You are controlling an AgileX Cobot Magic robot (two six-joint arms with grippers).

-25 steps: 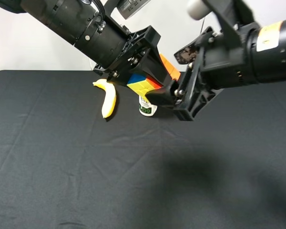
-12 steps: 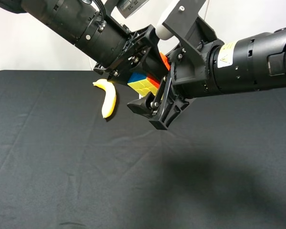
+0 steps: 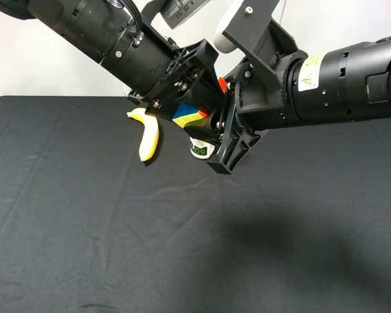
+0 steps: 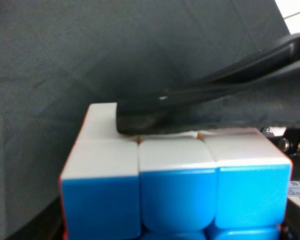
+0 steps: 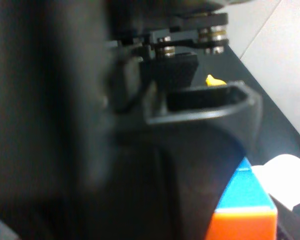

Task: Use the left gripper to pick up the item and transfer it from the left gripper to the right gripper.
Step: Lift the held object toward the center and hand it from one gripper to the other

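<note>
The puzzle cube [image 3: 188, 116], with blue, yellow and red faces showing, hangs in the air above the black table [image 3: 117, 248]. My left gripper [image 3: 195, 107] is shut on it from the upper left. My right gripper [image 3: 219, 134], on the arm with the yellow sticker, reaches in from the right with its jaws closed around the cube. In the left wrist view one right finger [image 4: 190, 100] lies on the cube's white face [image 4: 175, 195]. In the right wrist view the cube's orange and blue corner [image 5: 245, 210] sits beside a black finger [image 5: 205, 115].
A yellow banana [image 3: 148, 134] lies on the table at the back left of the cube. A white bottle [image 3: 201, 149] stands just below the cube, partly hidden by the grippers. The black cloth covers the whole table.
My right gripper has swung left under the cube, then drawn its spread fingers in around it. The bottle shows again below. The left arm has barely moved.
</note>
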